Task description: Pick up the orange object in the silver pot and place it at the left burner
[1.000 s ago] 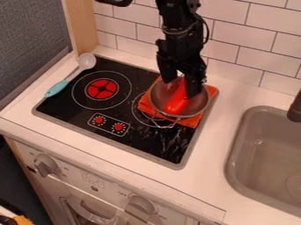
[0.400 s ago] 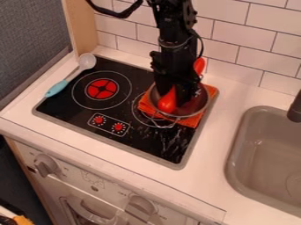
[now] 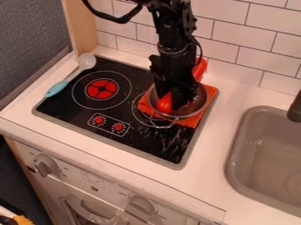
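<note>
Shifted a little left since the earliest frame, along with the near end of the orange object (image 3: 165,104), down inside the silver pot (image 3: 200,106) with its far end sticking up past the far rim. Impossible to tell whether the gripper (image 3: 171,103) is clamped on it or apart around it. Best to confirm a firm hold first, then lift straight up, well above the rim, without dragging the pot or the orange cloth (image 3: 189,121). Carry left, keep clear of the spoon (image 3: 57,88), and lower gently onto the left burner (image 3: 102,89).
</note>
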### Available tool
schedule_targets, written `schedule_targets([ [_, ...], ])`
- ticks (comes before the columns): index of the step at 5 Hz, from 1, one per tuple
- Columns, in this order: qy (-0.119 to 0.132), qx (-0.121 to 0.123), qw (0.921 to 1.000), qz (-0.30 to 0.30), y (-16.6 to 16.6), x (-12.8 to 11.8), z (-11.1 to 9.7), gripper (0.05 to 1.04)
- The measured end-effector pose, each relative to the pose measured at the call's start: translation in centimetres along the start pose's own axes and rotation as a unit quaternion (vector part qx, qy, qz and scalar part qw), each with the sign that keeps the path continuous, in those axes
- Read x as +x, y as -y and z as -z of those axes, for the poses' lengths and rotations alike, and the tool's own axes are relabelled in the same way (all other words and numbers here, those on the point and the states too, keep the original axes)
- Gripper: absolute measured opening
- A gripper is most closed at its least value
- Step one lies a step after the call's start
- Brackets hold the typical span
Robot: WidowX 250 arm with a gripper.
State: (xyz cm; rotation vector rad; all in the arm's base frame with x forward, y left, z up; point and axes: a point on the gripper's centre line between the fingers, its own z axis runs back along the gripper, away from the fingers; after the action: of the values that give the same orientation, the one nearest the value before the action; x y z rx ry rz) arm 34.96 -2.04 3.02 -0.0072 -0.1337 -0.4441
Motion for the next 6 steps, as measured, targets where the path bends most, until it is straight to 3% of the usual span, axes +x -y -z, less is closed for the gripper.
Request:
schedule_targets([
  [1, -0.002, -0.016, 0.9998, 0.010, 0.5, -0.1, -0.3, 0.487],
  [2, 0.028, 0.010, 0.9988, -0.038, -1.9, -0.4, -4.8, 0.487],
  [3, 0.013, 0.054, 0.9912, -0.120, -6.7, -2.3, -6.6, 0.487],
  [4, -0.022, 0.090, 0.9816, -0.167, -10.1, -3.9, -6.1, 0.487],
  [5, -0.065, 0.112, 0.9690, -0.210, -13.6, -6.5, -3.9, 0.487],
  [6, -0.092, 0.110, 0.9622, -0.231, -15.8, -8.1, -1.7, 0.487],
])
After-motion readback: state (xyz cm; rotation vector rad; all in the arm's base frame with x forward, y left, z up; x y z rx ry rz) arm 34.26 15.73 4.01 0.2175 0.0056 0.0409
